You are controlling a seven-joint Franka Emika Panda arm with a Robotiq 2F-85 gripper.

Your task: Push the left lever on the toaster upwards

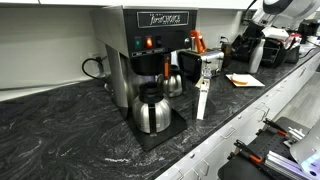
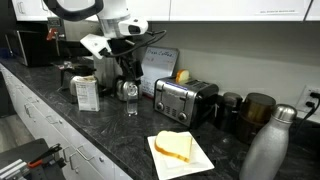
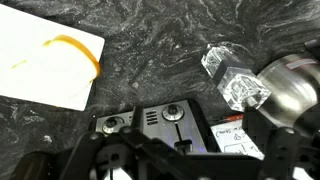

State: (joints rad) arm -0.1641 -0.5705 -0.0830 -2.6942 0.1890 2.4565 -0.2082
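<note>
Hovering over the counter [image 2: 110, 130], the gripper [image 2: 127, 65] is held well apart from the toaster [image 2: 185, 99]; it is fully open. The toaster is placed behind the plate [image 2: 205, 160]. Approach is judged in hand; next, a fingertip is needed under the left lever, not made out here.

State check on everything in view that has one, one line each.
toaster: upright, lever position unclear
gripper: clear of toaster, fully open
coffee machine: switch lit orange
carafe: seated in coffee machine
bread: flat on white plate
steel bottle: upright, capped
</note>
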